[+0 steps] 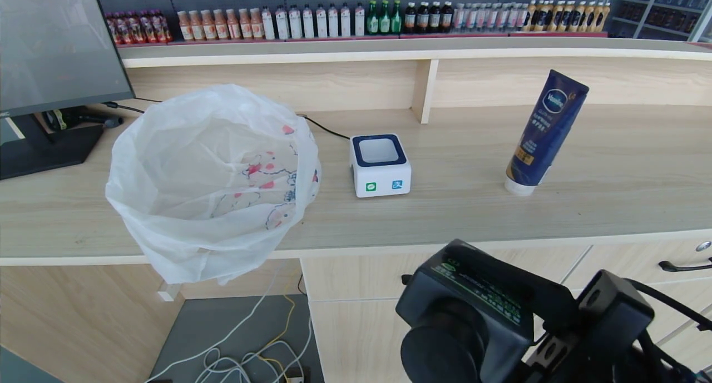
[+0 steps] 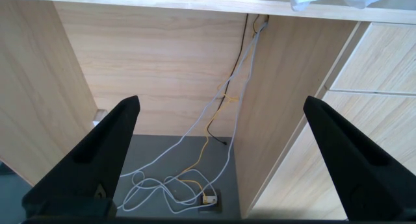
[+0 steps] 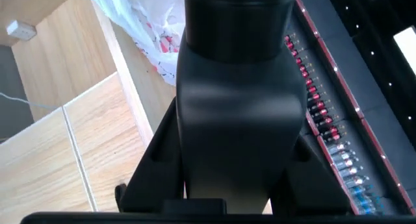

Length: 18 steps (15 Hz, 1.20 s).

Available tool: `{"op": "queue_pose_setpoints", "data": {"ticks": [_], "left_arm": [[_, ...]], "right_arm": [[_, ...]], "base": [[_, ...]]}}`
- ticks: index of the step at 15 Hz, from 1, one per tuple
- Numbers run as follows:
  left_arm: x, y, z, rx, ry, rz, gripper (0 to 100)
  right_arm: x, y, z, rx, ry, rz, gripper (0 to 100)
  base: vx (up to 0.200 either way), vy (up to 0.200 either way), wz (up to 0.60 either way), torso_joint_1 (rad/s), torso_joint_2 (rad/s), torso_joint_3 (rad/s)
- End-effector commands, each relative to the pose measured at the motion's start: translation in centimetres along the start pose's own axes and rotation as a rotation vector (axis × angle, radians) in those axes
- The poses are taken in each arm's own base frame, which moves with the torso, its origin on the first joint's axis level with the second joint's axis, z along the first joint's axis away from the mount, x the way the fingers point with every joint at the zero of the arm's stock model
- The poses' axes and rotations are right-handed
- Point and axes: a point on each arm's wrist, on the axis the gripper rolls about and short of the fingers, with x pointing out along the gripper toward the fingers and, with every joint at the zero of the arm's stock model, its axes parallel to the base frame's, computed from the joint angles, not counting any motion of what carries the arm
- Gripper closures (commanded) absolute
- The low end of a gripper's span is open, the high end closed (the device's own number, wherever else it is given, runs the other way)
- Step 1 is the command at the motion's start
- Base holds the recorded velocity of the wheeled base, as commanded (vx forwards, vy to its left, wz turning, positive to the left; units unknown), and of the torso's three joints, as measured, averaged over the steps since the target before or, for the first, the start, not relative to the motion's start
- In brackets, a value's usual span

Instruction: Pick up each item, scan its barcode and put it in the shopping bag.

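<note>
Knocking the blue tube (image 1: 542, 133) over is the big worry. It stands tall on its small white cap and leans a bit. It is at 3 o'clock from the white scanner box (image 1: 380, 164), well apart from it on the counter (image 1: 445, 216). A bump from the side, or a grab too near the top, could tip it and let it roll. The tube looks soft, so a loose hold could let it slip.

The shopping bag (image 1: 211, 177) sits at 9 o'clock from the scanner box, and part of it hangs over the counter's front edge. It is thin and floppy, so a push on its rim could fold the mouth shut or drag it off.

The left claw (image 2: 221, 100) is low down, under the counter, with its two fingers wide apart. It holds nothing and touches nothing, and wires (image 2: 175, 185) lie on the floor past it. The right arm (image 1: 500, 322) is low, at 6 o'clock from the tube. The right claw is partly open, closed on a black bottle
</note>
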Motion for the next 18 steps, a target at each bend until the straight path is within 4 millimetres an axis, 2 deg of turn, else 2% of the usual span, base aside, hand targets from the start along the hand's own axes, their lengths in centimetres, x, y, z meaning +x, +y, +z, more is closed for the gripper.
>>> {"op": "queue_pose_setpoints", "data": {"ticks": [1, 4, 6, 7, 9, 11, 12, 13, 14, 15, 18], "left_arm": [[0.0, 0.0, 0.0, 0.000, 0.000, 0.000, 0], [0.0, 0.0, 0.0, 0.000, 0.000, 0.000, 0], [0.0, 0.0, 0.0, 0.000, 0.000, 0.000, 0], [0.0, 0.0, 0.0, 0.000, 0.000, 0.000, 0], [0.0, 0.0, 0.0, 0.000, 0.000, 0.000, 0], [0.0, 0.0, 0.0, 0.000, 0.000, 0.000, 0], [0.0, 0.0, 0.0, 0.000, 0.000, 0.000, 0], [0.0, 0.0, 0.0, 0.000, 0.000, 0.000, 0], [0.0, 0.0, 0.0, 0.000, 0.000, 0.000, 0], [0.0, 0.0, 0.0, 0.000, 0.000, 0.000, 0], [0.0, 0.0, 0.0, 0.000, 0.000, 0.002, 0]], "right_arm": [[1.0, 1.2, 0.0, 0.073, -0.006, -0.013, 100], [1.4, 1.4, -0.2, 0.322, -0.002, -0.125, 100], [1.4, 2.6, -0.7, 0.525, 0.016, -0.079, 100], [1.4, 2.6, -0.7, 0.575, 0.016, -0.079, 100], [0.9, 2.8, -1.1, 0.806, 0.022, -0.070, 100], [0.1, 1.9, -1.6, 0.987, 0.014, -0.108, 100], [0.1, 1.4, -3.1, 1.050, 0.051, -0.155, 100], [0.1, 1.4, -3.2, 1.055, 0.053, -0.156, 100], [0.0, 0.8, -5.0, 1.123, 0.064, -0.179, 100], [-0.3, 0.5, -5.9, 1.127, 0.068, -0.177, 100], [-0.4, 0.2, -6.9, 1.123, 0.083, -0.194, 100]], "base": [[0.000, 0.000, 0.00, 0.000, 0.00, 0.000], [0.000, 0.000, 0.00, 0.000, 0.00, 0.000], [0.000, 0.000, 0.00, 0.000, 0.00, 0.000], [0.000, 0.000, 0.00, 0.000, 0.00, 0.000], [0.000, 0.000, 0.00, 0.000, 0.00, 0.000], [0.000, 0.000, 0.00, 0.000, 0.00, 0.000], [0.000, 0.000, 0.00, 0.000, 0.00, 0.000], [0.000, 0.000, 0.00, 0.000, 0.00, 0.000], [0.000, 0.000, 0.00, 0.000, 0.00, 0.000], [0.000, 0.000, 0.00, 0.000, 0.00, 0.000], [0.000, 0.000, 0.00, 0.000, 0.00, 0.000]]}}
